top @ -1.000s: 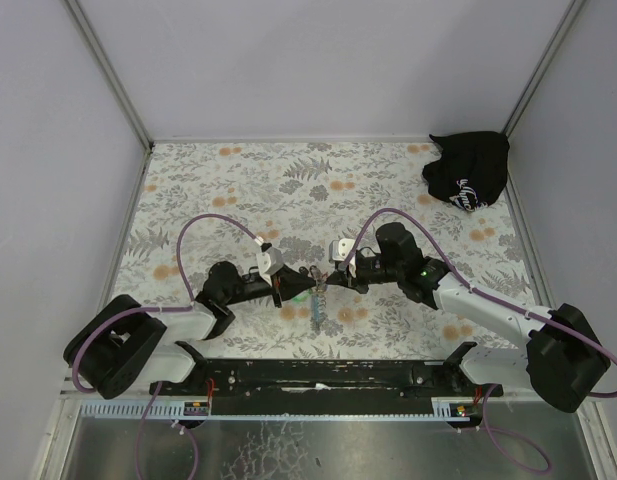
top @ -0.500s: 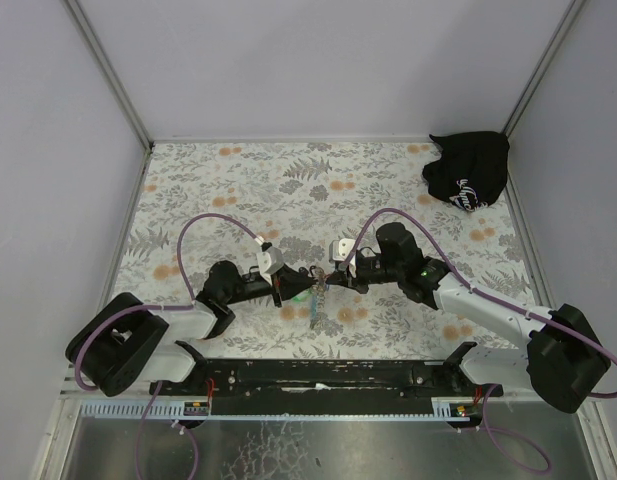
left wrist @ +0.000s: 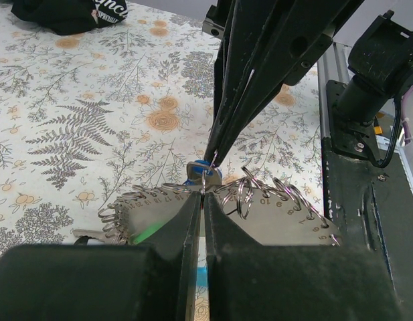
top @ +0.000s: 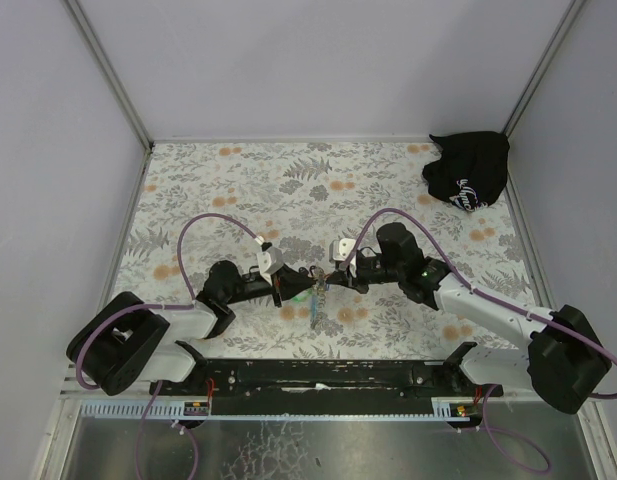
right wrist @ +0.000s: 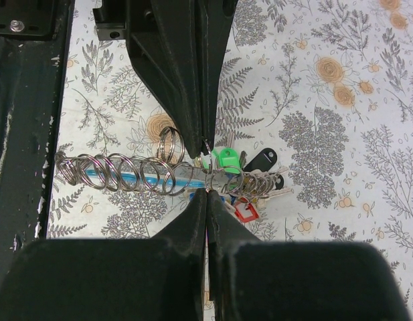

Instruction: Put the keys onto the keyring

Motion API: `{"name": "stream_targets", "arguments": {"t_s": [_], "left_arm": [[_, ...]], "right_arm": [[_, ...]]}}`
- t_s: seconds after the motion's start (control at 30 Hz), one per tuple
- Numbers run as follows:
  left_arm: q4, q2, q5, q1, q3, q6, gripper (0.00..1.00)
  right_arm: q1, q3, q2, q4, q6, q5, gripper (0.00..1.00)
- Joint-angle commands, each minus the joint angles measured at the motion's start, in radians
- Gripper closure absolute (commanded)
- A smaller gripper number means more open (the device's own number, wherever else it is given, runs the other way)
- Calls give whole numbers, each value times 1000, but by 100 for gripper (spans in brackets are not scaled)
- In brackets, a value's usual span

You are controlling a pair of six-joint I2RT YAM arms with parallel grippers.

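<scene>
Floral tabletop (top: 228,190) below, left gripper (top: 302,288) and right gripper (top: 327,283) meet tip to tip, both clamped on the keyring (top: 315,300) (long axis crosswise to the fingers (left wrist: 173,234)), blue key (left wrist: 209,176) just beyond left tips.

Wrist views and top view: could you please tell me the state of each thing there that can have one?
left gripper: shut, tips at the keyring.
right gripper: shut, tips at the keyring from the opposite side.
keyring: bunched between both grippers, split rings fanned in a row.
blue key: at the gripper tips; whether threaded, cannot tell.
black bag: crumpled in the far right corner, untouched.
</scene>
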State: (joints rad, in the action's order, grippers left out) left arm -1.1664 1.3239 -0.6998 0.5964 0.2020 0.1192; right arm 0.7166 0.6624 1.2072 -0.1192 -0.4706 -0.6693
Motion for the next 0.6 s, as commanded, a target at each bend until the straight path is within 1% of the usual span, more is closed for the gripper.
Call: {"name": "stream_targets", "arguments": {"t_s": [0.0,0.3,0.57], "left_arm": [[-75,3,-16,-6,34,13,100],[-81,5,-25,-6,39,25,100],[-84,4,-24,-6,38,27,100]], "right_arm": [[10,-3,-43,-63,7,17,100],[12,3,-37,-60,7,2,100],[16,8,-32,-45,2,21,100]]}}
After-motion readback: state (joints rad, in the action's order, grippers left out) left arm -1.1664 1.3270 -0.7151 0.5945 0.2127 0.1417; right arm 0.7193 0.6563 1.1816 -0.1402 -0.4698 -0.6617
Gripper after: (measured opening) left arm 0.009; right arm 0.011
